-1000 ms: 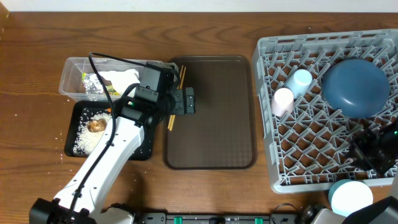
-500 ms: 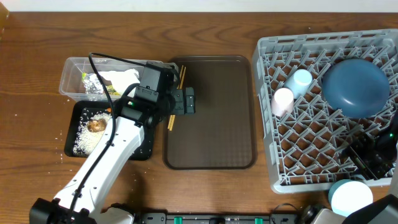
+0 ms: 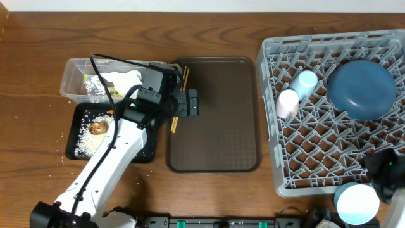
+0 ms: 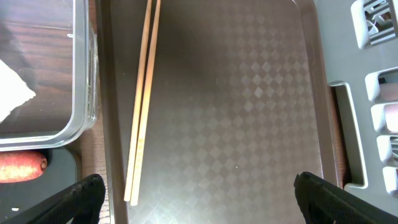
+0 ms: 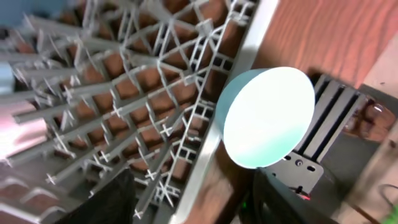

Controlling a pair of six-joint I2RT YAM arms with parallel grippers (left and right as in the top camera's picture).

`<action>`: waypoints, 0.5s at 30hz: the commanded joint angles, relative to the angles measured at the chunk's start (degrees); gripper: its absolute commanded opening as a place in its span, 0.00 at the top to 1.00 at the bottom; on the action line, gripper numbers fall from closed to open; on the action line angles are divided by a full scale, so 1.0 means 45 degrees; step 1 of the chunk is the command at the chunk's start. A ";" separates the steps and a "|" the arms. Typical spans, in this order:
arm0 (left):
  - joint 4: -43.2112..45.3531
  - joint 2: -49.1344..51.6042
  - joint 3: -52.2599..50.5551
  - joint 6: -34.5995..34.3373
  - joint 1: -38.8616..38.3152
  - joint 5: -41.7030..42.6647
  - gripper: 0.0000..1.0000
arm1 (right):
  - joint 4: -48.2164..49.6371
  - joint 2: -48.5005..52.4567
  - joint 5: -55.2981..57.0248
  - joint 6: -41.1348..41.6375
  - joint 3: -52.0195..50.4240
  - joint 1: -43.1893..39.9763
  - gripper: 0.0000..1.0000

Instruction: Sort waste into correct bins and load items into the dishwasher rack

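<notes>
The chopsticks (image 3: 179, 95) (image 4: 143, 99) lie along the left edge of the brown serving tray (image 3: 218, 126). My left gripper (image 3: 188, 102) (image 4: 199, 196) hovers open above the middle of their length. The dishwasher rack (image 3: 271, 145) (image 5: 124, 93) holds the dark-blue plate (image 3: 361, 88), pink cup (image 3: 288, 102) and light blue cup (image 3: 305, 81). The light blue bowl (image 3: 357, 201) (image 5: 267, 118) rests upright outside the rack's front wall. My right gripper (image 3: 384, 170) (image 5: 193, 186) is open beside it, holding nothing.
The clear tub (image 3: 73, 79) (image 4: 81, 62) holds tissue (image 3: 123, 79) and foil (image 3: 95, 85). The black tray (image 3: 81, 113) in front of it carries rice (image 3: 85, 139), a brown lump (image 3: 97, 128) and the carrot (image 4: 18, 168). Loose rice grains dot the table to its left.
My right gripper has opened wider and drawn back toward the rack's front right corner. The bowl and the left arm have stayed where they were.
</notes>
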 commanded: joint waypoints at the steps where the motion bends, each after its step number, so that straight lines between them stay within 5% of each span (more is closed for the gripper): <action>1: 0.0010 0.0121 0.0335 0.0121 0.0039 -0.0160 0.02 | 0.0287 -0.0612 0.0826 0.0869 -0.0646 0.0102 0.43; 15: 0.0010 0.0121 0.0335 0.0117 0.0039 -0.0160 0.02 | 0.2361 0.0840 0.0209 0.1452 -0.3444 0.0102 0.46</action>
